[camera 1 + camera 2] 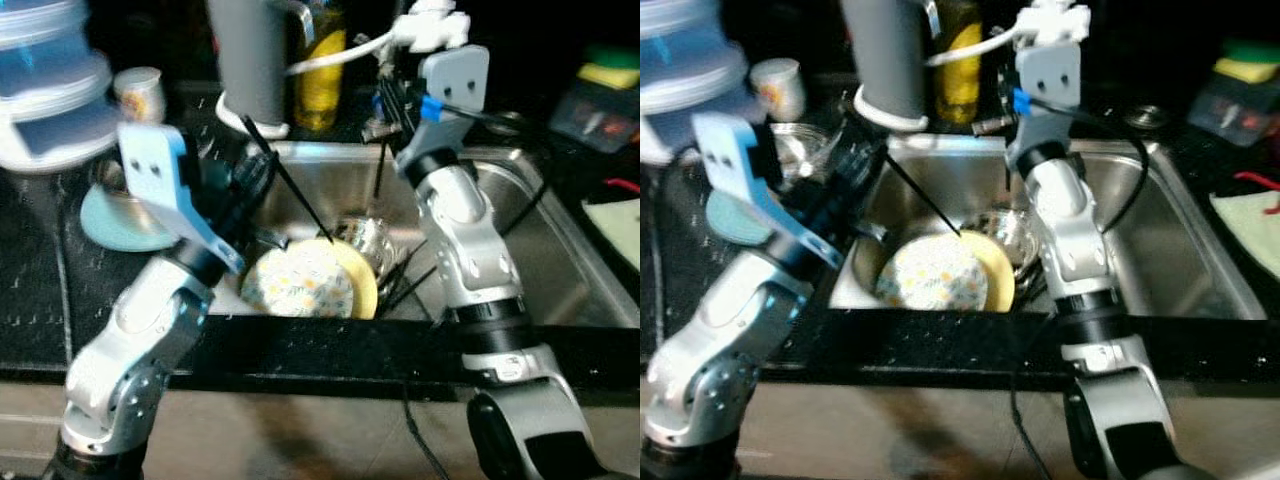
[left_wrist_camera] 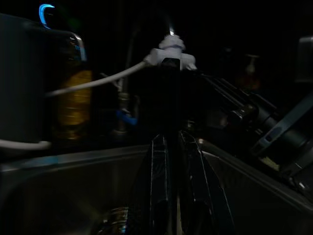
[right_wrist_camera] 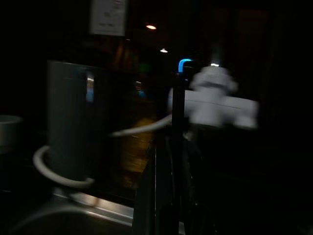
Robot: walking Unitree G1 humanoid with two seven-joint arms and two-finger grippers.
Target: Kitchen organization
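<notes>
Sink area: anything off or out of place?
Nothing spilled or visibly damaged. The sink holds a jumble: a floral plate propped on edge over a yellow one, with a steel bowl behind. A white hose runs from the faucet fitting to the grey cylinder.

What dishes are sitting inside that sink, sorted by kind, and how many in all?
Plates: 2, a flowered plate over a yellow plate
Metal bowls: 1, a steel bowl behind them
Total: 3 in the sink
</notes>
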